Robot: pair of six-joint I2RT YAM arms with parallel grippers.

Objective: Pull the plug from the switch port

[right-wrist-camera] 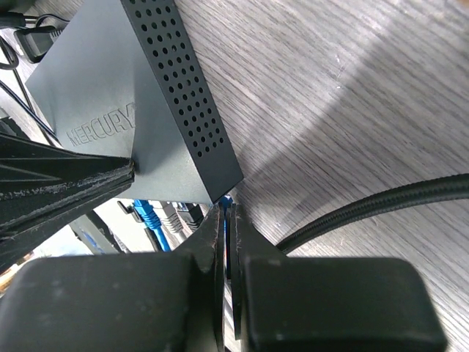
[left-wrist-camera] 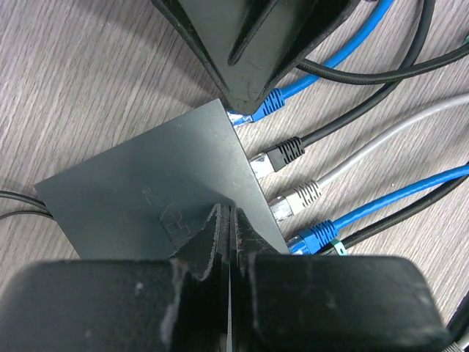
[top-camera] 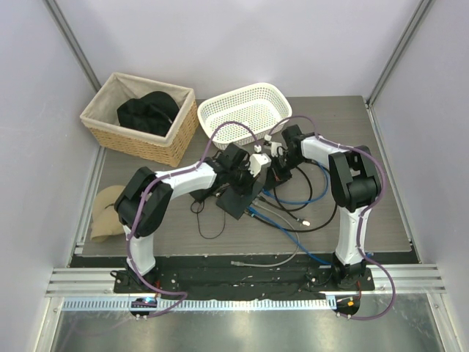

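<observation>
Grey wood-grain tabletop [top-camera: 366,213] runs under all of it, with pale walls closing it in. Your left gripper [left-wrist-camera: 223,214] has its fingers pressed flat together, and the tips are planted on the top face of the switch [left-wrist-camera: 161,183], close to its port edge. Your right gripper [right-wrist-camera: 224,213] is closed too. A sliver of blue shows between its fingers, and from the left wrist you see those tips pinching the corner blue plug [left-wrist-camera: 258,108] at the last port in the switch's row. That plug's clear head touches the switch's edge; you cannot tell how deep it sits.

Along that same edge of the switch, going away from the pinched corner, sit a black plug [left-wrist-camera: 282,154], a grey plug [left-wrist-camera: 300,196] and a second blue plug [left-wrist-camera: 319,235] — each with its cable trailing away from the switch. A black braided cable [right-wrist-camera: 366,205] crosses the wood just beside the switch's corner.

From above, the switch lies between your two arms, with loose blue and black cables spread on its right-arm side. Beyond the switch stands a white plastic basket [top-camera: 245,110]. Further left of the switch is a wicker basket [top-camera: 139,143] holding something black. Well apart on the switch's left, a tan object [top-camera: 106,213] lies at the table's edge.
</observation>
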